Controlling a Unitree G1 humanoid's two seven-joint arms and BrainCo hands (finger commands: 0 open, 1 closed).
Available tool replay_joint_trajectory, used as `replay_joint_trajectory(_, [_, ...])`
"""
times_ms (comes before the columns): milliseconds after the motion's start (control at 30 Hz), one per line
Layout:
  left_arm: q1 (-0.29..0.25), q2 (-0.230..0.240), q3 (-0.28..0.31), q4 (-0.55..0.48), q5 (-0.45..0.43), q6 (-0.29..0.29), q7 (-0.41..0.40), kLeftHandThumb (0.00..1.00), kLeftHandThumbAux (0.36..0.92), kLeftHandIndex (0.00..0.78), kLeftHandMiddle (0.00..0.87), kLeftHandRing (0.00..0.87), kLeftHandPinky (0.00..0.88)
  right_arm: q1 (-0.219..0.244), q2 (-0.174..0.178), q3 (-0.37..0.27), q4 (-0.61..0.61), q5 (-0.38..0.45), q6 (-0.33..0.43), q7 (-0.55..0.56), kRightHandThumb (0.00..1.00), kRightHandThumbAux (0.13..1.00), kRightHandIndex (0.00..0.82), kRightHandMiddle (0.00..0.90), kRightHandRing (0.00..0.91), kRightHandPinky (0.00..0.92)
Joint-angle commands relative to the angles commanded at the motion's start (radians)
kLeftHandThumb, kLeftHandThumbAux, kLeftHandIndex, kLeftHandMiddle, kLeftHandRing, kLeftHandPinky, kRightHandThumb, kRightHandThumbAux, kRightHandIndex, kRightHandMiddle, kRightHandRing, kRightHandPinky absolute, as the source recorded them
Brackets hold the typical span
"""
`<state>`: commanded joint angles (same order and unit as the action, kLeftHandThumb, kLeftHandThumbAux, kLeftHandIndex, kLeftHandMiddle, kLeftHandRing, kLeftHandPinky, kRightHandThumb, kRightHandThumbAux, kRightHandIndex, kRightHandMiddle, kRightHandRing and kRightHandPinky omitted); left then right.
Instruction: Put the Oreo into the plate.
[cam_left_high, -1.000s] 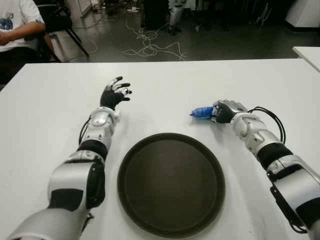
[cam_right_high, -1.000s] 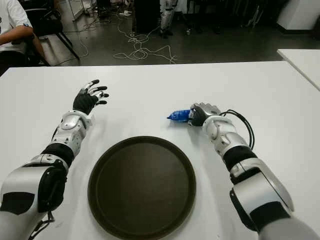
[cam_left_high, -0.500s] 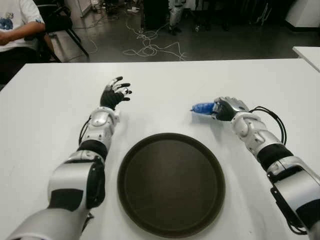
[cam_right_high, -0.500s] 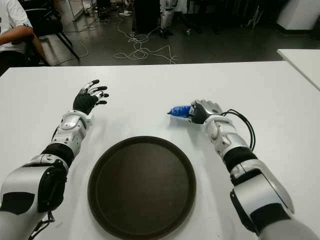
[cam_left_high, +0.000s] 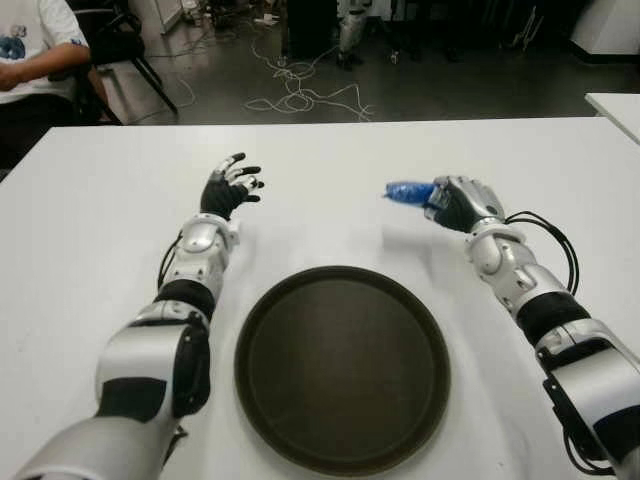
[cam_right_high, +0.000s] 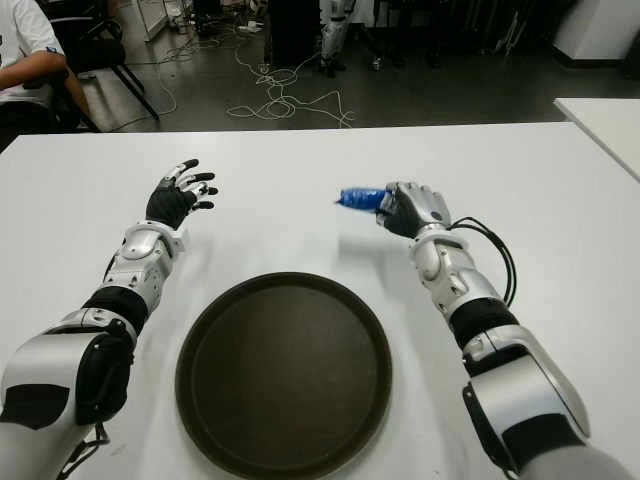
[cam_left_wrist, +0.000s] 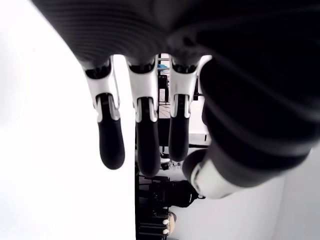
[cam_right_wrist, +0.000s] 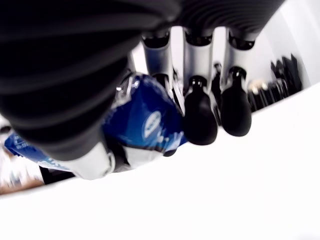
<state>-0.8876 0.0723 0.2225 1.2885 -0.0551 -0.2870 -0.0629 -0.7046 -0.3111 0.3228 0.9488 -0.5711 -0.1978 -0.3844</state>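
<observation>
Gripping the Oreo pack (cam_left_high: 408, 190) above the white table (cam_left_high: 90, 240), right hand (cam_left_high: 462, 203); left hand (cam_left_high: 228, 186) fingers spread.

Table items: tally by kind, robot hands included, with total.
Oreo packs: 1, blue Oreo pack in the right hand, off the table.
Plates: 1, dark round plate, nothing in it.
Robot hands: 2, the right one shut on the pack; left hand with fingers spread, beyond the plate to its left.
Total: 4
</observation>
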Motion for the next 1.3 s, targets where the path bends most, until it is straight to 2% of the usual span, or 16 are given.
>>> replay_joint_trajectory(233, [-0.001,0.001,0.003,0.001,-0.003,0.005,-0.002,0.246,0.823,0.172,0.305,0.361,0.432,0.021,-0.011,-0.018,-0.048,0.002,-0.039,-0.047,0.692,0.733,0.436,0.745,0.748,0.727])
replay_joint_trajectory(433, [-0.002,0.001,0.002,0.001,-0.001,0.004,-0.004,0.236,0.839,0.164,0.307,0.356,0.425,0.037,-0.032,-0.025,-0.080,-0.010,-0.096,-0.086,0.693,0.731,0.436,0.752,0.754,0.736])
replay_joint_trajectory(533, [-0.002,0.002,0.001,0.001,0.000,0.005,-0.004,0.239,0.822,0.164,0.308,0.360,0.433,0.041,-0.041,-0.026,-0.090,-0.013,-0.111,-0.093,0.694,0.731,0.435,0.752,0.756,0.742])
replay_joint_trajectory(767, [-0.002,0.004,-0.003,0.001,0.002,0.008,-0.004,0.248,0.814,0.167,0.302,0.350,0.419,0.063,-0.066,-0.042,-0.166,-0.008,-0.103,-0.077,0.695,0.730,0.434,0.752,0.758,0.748])
replay_joint_trajectory(1300, [-0.001,0.006,-0.003,0.000,0.003,0.006,-0.005,0.240,0.802,0.165,0.305,0.361,0.433,0.084,-0.066,-0.066,-0.220,-0.005,-0.095,-0.071,0.694,0.731,0.434,0.752,0.757,0.746])
